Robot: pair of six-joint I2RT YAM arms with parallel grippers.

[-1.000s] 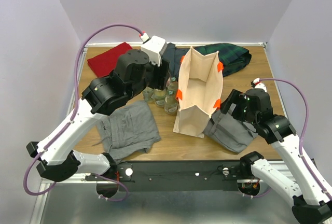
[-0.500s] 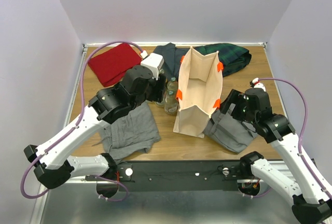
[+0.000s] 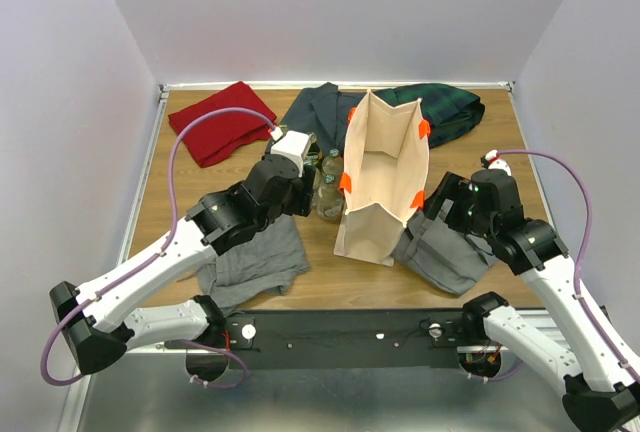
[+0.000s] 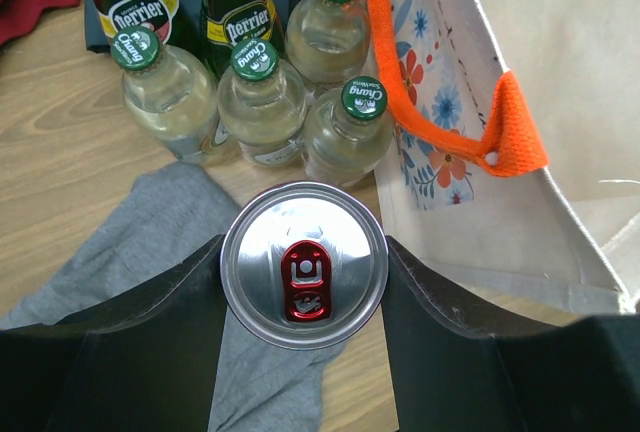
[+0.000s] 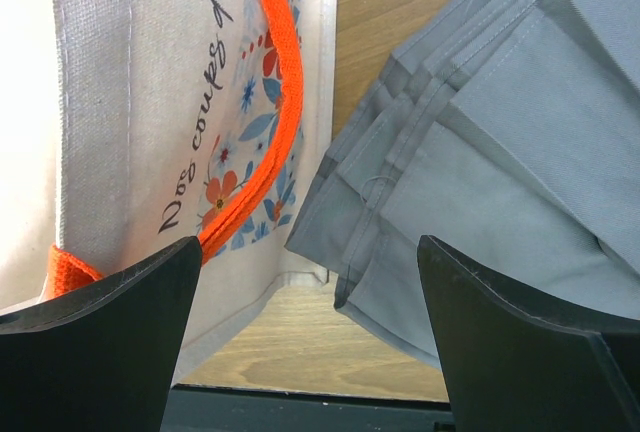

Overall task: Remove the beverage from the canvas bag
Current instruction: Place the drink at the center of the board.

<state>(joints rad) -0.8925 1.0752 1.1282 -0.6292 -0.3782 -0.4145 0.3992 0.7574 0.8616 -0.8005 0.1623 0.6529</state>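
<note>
Item: drinks can (image 4: pixel 303 264), aluminium, round bright lid with a red pull-tab. The left gripper (image 4: pixel 303 252) is clamping it by the sides, one black finger on each flank, and carrying it upright, presumably so nothing spills. It is hanging outside the canvas bag (image 3: pixel 366 230), just to the bag's left, over a soft grey garment (image 3: pixel 250 247) lying toward the desk's near edge.

Item: canvas bag, stiff beige weave with a floral print and an orange webbing handle (image 4: pixel 440 122). It is standing upright and open-mouthed at mid-desk (image 3: pixel 320 274); what is inside cannot be made out.

Item: glass bottles (image 4: pixel 260 92), clear with green crown caps, plus two dark green Perrier bottles (image 4: pixel 235 12). They are standing clustered against the bag's left wall, seemingly the set-down spot the can is heading for.

Item: right gripper (image 5: pixel 310 252), its jaws gaping wide and holding nothing. It is hovering at the bag's right wall above folded grey clothes (image 3: pixel 450 252), probably to steady the bag.

Item: red cloth (image 3: pixel 225 122) at the far-left corner; dark tartan cloth (image 3: pixel 450 112) along the far edge.
</note>
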